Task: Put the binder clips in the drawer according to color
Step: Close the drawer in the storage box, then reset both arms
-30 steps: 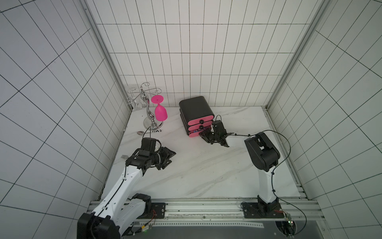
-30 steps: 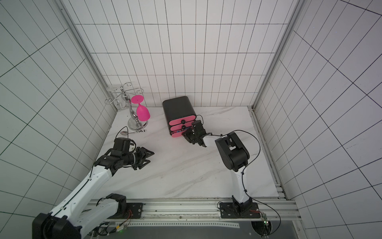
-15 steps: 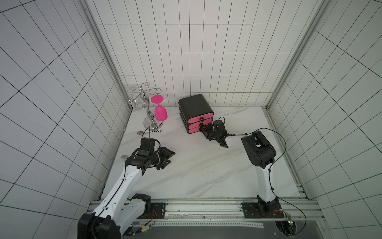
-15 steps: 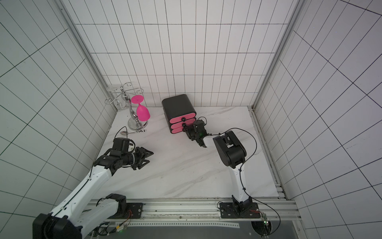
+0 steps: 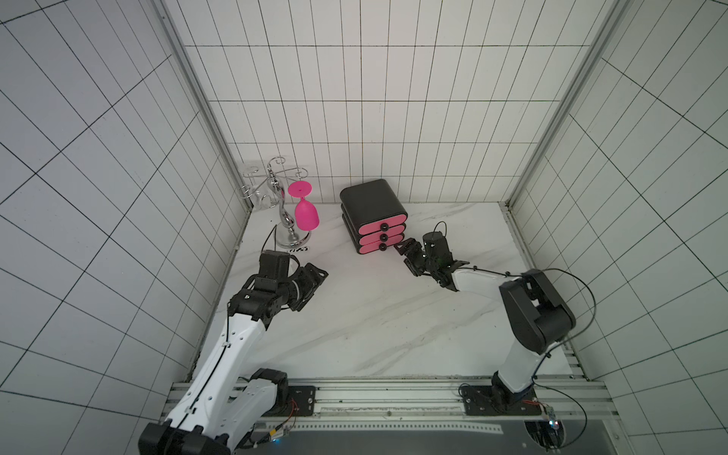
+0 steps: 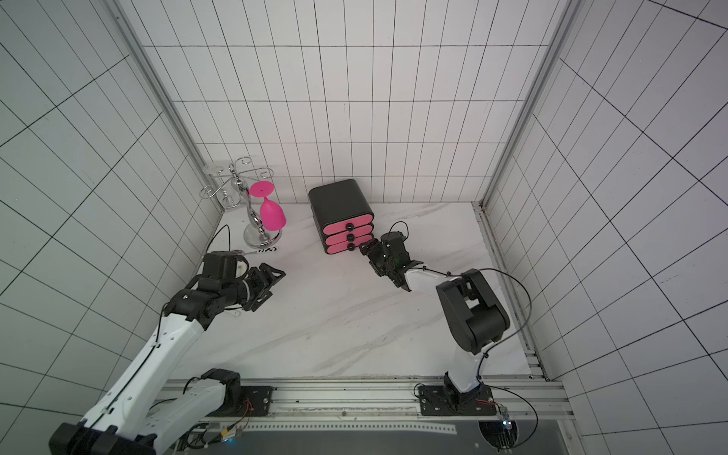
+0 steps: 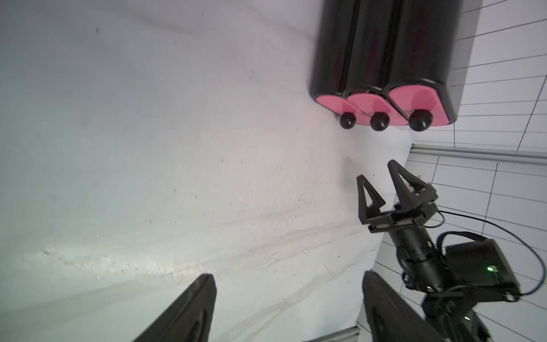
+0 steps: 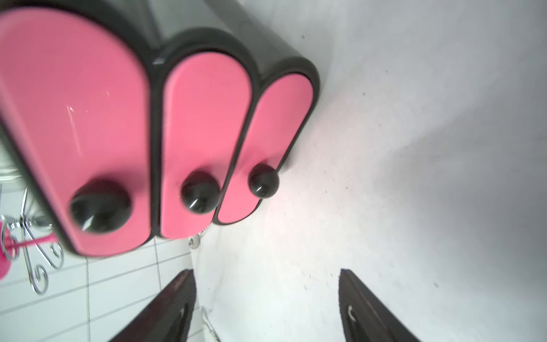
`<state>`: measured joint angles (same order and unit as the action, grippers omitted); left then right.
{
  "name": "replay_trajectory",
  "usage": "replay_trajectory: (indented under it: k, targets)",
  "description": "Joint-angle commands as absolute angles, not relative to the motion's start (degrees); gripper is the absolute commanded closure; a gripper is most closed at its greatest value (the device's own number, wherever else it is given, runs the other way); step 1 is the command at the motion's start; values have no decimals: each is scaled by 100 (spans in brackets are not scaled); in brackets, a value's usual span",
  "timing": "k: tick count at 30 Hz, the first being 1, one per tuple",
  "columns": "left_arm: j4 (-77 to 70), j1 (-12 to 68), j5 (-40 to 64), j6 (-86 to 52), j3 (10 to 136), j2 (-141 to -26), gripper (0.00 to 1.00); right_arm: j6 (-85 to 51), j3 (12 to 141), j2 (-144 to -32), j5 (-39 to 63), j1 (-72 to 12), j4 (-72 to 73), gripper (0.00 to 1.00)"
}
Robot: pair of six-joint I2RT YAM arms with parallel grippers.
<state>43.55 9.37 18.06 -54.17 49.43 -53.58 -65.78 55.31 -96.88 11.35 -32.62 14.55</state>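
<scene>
The drawer is a black chest at the back of the table, with all three pink fronts shut and flush. In the right wrist view its fronts and black knobs fill the upper left of the frame. My right gripper stands open and empty just off the lowest knob, touching nothing. It also shows in the left wrist view as an open right gripper in front of the drawer. My left gripper hangs open and empty over the bare table at the left. The binder clips are out of view.
A chrome glass rack stands in the back left corner, with a pink goblet hanging upside down from it. Tiled walls close in three sides. A metal rail with the arm bases runs along the front.
Both grippers have opened their jaws. The right one has stayed close in front of the drawer fronts. The left arm has barely moved.
</scene>
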Motion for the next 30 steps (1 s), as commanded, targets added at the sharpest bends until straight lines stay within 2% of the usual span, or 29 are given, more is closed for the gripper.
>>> replay_trajectory:
  k: [1, 7, 8, 10, 14, 16, 18, 21, 23, 30]
  targets:
    - [4123, 931, 523, -4730, 5333, -5183, 11, -4750, 5737, -8542, 342, -3201, -809, 18]
    - [3095, 1093, -1530, -3616, 5343, -4918, 2, -2789, 6086, -6832, -1908, -3174, -2611, 14]
    - [2860, 1127, -1842, -3338, 5273, -4897, 2, -2386, 6100, -6639, -2384, -3181, -2654, 13]
    - [2388, 1129, -2361, -2802, 5065, -4887, 2, -1596, 6118, -6427, -2977, -3167, -2629, 1]
    - [1508, 970, -2792, -2020, 4472, -4896, 1, -955, 6140, -6322, -4323, -3079, -2634, 2]
    - [1409, 909, -3244, -1951, 4216, -5019, 1, -818, 5810, -6169, -4134, -2746, -2432, 2]
    - [1336, 783, -3554, -2063, 3989, -5219, 1, -974, 5286, -5913, -3522, -2185, -2159, 1]
    - [919, 616, -3476, -1949, 3604, -5642, 1, -1068, 4068, -5567, -3057, -1558, -1052, 2]
    - [453, 583, -3428, -1795, 3374, -5988, 1, -1035, 3291, -5542, -3115, -1324, -191, 2]
    - [-1858, 526, -3044, -1300, 2841, -7268, 2, -821, 1884, -6757, -2977, -797, 3122, 1]
